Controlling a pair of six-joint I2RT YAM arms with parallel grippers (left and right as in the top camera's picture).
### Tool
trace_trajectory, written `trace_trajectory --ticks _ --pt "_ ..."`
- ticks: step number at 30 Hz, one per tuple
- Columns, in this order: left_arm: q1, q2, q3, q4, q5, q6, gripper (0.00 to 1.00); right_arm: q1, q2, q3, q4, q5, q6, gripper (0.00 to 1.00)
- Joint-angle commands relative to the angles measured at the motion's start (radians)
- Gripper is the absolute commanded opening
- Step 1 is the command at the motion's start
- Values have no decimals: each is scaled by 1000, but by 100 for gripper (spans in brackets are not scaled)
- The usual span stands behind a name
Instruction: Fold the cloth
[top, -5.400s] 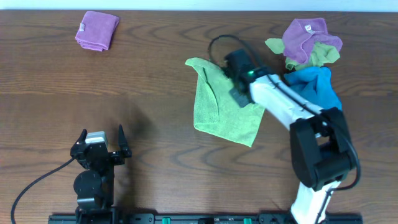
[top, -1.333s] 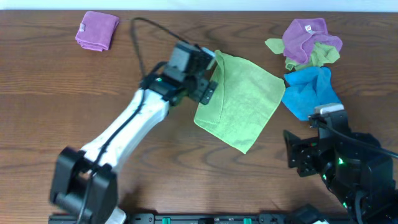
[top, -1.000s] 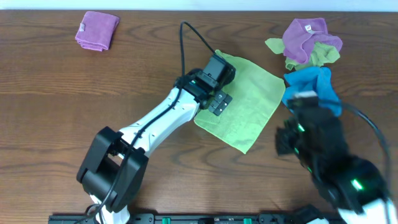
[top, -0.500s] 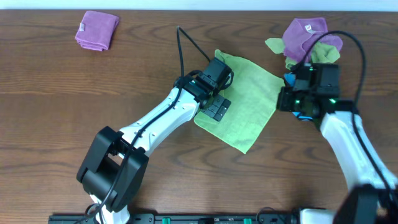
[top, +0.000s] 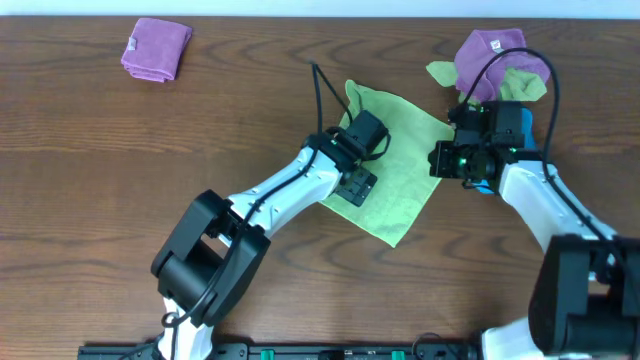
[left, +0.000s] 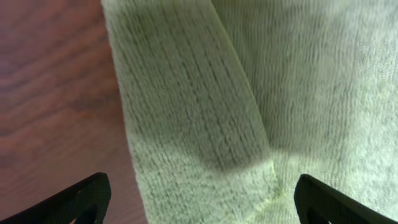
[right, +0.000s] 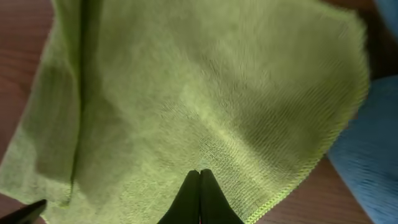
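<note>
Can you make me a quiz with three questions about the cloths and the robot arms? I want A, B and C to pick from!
1. Where does the folded purple cloth lie?
A. at the top left of the table
B. on top of a blue cloth
C. between a gripper's fingers

2. How many purple cloths are there?
A. one
B. two
C. four

3. How are the left gripper's fingers?
A. pressed shut
B. spread wide apart
C. clamped on a purple cloth

Answers:
1 A: it lies alone in that corner.
2 B: there is the folded one, plus a crumpled purple cloth at the top right.
3 B: the left wrist view shows its fingers at opposite edges, with the lime-green cloth below.
</note>
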Motion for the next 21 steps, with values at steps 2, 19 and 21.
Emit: trace_trajectory --ticks 2,19,21 --pt "-17 4 15 6 -127 -26 96 8 44 5 11 -34 -14 1" --pt "-63 32 16 -9 -166 -26 98 10 75 5 45 -8 -14 1" --pt "-78 32 16 -18 -165 -26 98 10 75 5 46 4 -14 1"
